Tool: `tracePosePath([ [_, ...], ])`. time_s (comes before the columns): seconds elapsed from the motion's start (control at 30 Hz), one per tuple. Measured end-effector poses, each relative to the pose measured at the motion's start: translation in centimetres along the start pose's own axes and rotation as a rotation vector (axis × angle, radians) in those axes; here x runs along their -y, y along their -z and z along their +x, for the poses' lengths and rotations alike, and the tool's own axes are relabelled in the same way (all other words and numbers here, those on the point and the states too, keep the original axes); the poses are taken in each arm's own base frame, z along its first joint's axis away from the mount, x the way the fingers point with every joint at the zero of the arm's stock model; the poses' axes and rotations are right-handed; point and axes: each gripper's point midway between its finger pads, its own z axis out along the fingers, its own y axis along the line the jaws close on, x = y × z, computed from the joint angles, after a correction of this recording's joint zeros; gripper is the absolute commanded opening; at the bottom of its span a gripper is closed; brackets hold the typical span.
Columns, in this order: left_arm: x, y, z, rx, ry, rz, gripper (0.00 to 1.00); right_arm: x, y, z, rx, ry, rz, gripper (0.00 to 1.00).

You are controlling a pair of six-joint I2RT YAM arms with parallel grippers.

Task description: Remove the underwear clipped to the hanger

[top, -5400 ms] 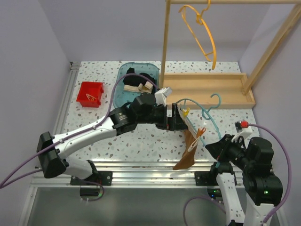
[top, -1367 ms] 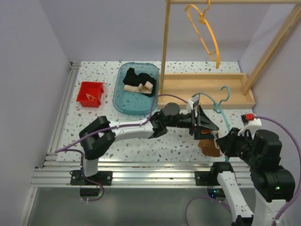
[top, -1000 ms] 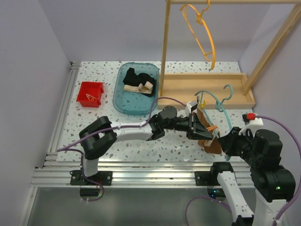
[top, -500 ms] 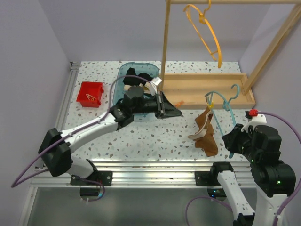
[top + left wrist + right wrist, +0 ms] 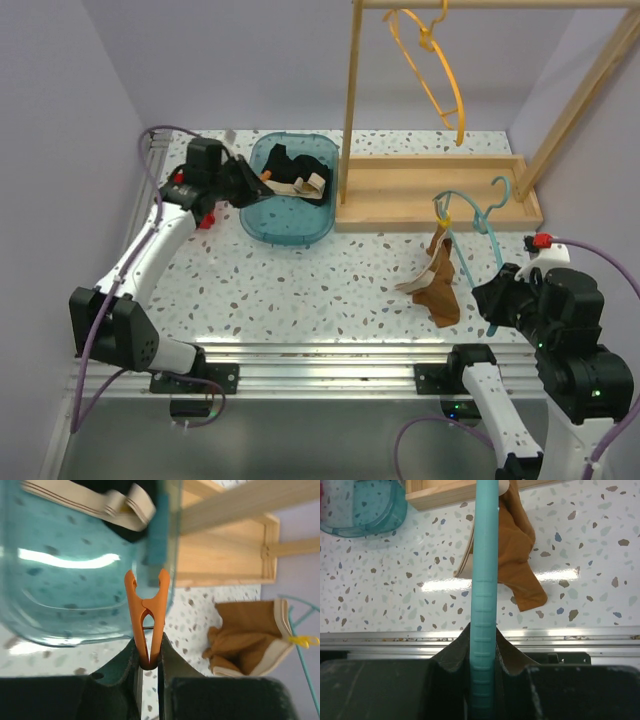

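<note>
Off hanger (image 5: 483, 580) (R gripper (image 5: 482, 640)), rust underwear (image 5: 438, 290) hangs long-axis-down; L gripper (image 5: 148, 655): peg (image 5: 146, 610).

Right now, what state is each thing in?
Left fingers: shut on orange clothespin.
Right fingers: shut on teal hanger.
Rust-brown underwear: hanging from teal hanger by yellow clip.
Black underwear: lying in teal tub, unclipped.
Orange hanger: hung on wooden rack, bare.
</note>
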Motion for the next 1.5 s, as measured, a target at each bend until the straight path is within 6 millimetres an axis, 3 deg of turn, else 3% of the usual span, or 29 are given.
tracePosePath([
  [0.13,-7.9,2.5,-6.4,0.147,0.095,-0.185,0.0,-0.1,0.1,0.0,0.002,0.0,-0.005,0.0],
  [0.23,-11.8,4.0,-10.6,0.228,0.134,-0.284,0.0,-0.2,0.1,0.0,0.0,0.0,-0.012,0.0],
  [0.3,-13.5,4.2,-12.2,0.253,0.148,-0.322,0.0,-0.3,0.1,0.0,-0.001,0.0,-0.016,0.0],
  [0.37,-15.2,3.9,-12.8,0.255,0.161,-0.362,0.0,-0.3,0.1,0.0,-0.001,0.0,-0.017,0.0],
  [0.5,-18.2,3.0,-12.3,0.22,0.195,-0.44,0.24,-0.4,0.1,0.0,-0.002,0.0,-0.02,0.0],
  [0.57,-19.6,2.5,-12.0,0.207,0.211,-0.476,0.31,-0.3,0.1,0.0,-0.002,0.0,-0.019,0.0],
  [0.67,-21.2,2.2,-11.9,0.201,0.227,-0.516,0.51,-0.4,0.1,0.0,-0.002,0.0,-0.02,0.0],
  [0.7,-21.5,2.2,-11.8,0.203,0.227,-0.524,0.67,-0.3,0.1,0.0,-0.002,0.0,-0.02,0.0],
  [0.8,-21.9,2.4,-11.8,0.207,0.223,-0.537,0.9,-0.3,0.1,0.0,-0.002,0.0,-0.019,0.0],
  [0.9,-22.0,2.4,-11.9,0.207,0.216,-0.536,1.0,-0.3,0.1,0.0,-0.002,0.0,-0.019,0.0],
  [1.07,-20.9,2.7,-11.2,0.19,0.21,-0.489,1.0,-0.4,0.1,0.0,-0.001,0.0,-0.02,0.0],
  [1.2,-17.5,4.0,-9.3,0.176,0.193,-0.375,1.0,-0.6,0.5,0.2,0.015,-0.002,-0.04,0.0],
  [1.27,-14.6,4.6,-8.3,0.173,0.165,-0.299,1.0,-1.0,0.9,0.5,0.027,-0.007,-0.065,0.0],
  [1.37,-8.1,4.3,-5.7,0.148,0.077,-0.133,1.0,-1.8,1.1,0.9,0.031,-0.007,-0.118,0.0],
  [1.5,0.7,2.5,0.4,0.007,0.006,0.123,1.0,-2.8,0.8,1.8,-0.003,-0.007,-0.183,0.0],
])
